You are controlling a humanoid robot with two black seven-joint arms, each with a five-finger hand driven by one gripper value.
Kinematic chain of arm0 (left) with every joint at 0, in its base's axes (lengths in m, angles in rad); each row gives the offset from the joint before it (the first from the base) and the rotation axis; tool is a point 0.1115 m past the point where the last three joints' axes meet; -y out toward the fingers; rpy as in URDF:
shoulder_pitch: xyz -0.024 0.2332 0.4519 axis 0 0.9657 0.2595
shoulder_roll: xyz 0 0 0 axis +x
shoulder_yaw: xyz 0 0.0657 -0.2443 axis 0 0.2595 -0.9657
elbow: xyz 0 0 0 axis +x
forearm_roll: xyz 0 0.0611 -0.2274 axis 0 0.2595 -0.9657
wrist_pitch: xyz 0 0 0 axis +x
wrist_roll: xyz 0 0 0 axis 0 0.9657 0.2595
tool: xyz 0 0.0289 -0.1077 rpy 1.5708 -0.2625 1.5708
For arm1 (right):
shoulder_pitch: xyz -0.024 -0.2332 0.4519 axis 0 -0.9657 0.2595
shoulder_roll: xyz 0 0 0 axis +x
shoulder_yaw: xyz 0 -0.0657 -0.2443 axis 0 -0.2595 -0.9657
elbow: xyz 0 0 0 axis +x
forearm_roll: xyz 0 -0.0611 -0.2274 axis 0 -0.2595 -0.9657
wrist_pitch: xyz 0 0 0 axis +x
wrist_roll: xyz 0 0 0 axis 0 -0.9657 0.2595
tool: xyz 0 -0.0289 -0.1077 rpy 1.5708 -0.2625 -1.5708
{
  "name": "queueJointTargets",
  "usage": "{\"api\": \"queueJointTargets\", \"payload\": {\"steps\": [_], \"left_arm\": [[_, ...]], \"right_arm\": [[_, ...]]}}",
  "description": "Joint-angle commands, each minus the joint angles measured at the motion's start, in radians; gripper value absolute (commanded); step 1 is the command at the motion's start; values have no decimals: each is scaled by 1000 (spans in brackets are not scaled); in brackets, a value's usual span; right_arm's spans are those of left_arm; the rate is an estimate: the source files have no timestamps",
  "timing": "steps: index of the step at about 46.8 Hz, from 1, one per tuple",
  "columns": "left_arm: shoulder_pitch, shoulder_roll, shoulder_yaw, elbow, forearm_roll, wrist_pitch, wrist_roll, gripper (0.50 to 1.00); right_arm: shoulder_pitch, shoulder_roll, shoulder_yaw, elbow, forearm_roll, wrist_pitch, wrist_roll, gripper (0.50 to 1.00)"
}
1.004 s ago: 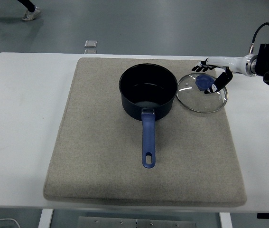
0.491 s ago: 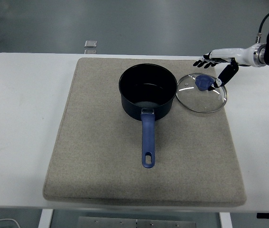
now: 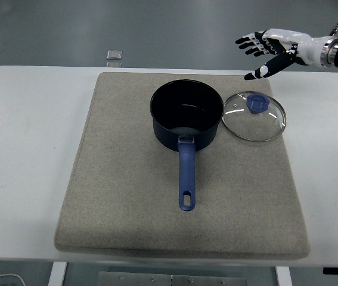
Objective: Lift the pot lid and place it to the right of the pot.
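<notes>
The glass pot lid [image 3: 254, 116] lies flat on the grey mat [image 3: 127, 202] at the pot's [image 3: 185, 115] three o'clock, just beside its rim, knob up, so the placing looks done. The pot stands open, its blue handle [image 3: 186, 177] pointing to six o'clock. The right robot hand [image 3: 265, 50] hangs above the tabletop [image 3: 25, 149] at the lid's twelve o'clock, fingers spread wide and holding nothing. Half a second ago it hovered right by the knob; it has since risen and drawn away
</notes>
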State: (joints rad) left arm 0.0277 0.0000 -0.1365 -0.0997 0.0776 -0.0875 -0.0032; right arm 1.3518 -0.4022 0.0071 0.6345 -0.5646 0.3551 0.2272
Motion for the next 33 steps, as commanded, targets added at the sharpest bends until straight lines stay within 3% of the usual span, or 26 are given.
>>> {"api": "queueJointTargets", "payload": {"steps": [1, 8, 16, 21, 33], "left_arm": [[0, 0, 0, 0, 1, 0, 0, 1000], [0, 0, 0, 0, 1, 0, 0, 1000], [0, 0, 0, 0, 1, 0, 0, 1000], [0, 0, 0, 0, 1, 0, 0, 1000], [0, 0, 0, 0, -1, 0, 0, 1000]], "right_arm": [[-3, 3, 1, -1, 133, -45, -2, 911], [-36, 26, 8, -6, 324, -71, -5, 911], [-89, 65, 89, -33, 403, -107, -8, 911], [-126, 80, 155, -42, 433, -110, -55, 911], [-189, 111, 246, -44, 526, -110, -114, 913]]}}
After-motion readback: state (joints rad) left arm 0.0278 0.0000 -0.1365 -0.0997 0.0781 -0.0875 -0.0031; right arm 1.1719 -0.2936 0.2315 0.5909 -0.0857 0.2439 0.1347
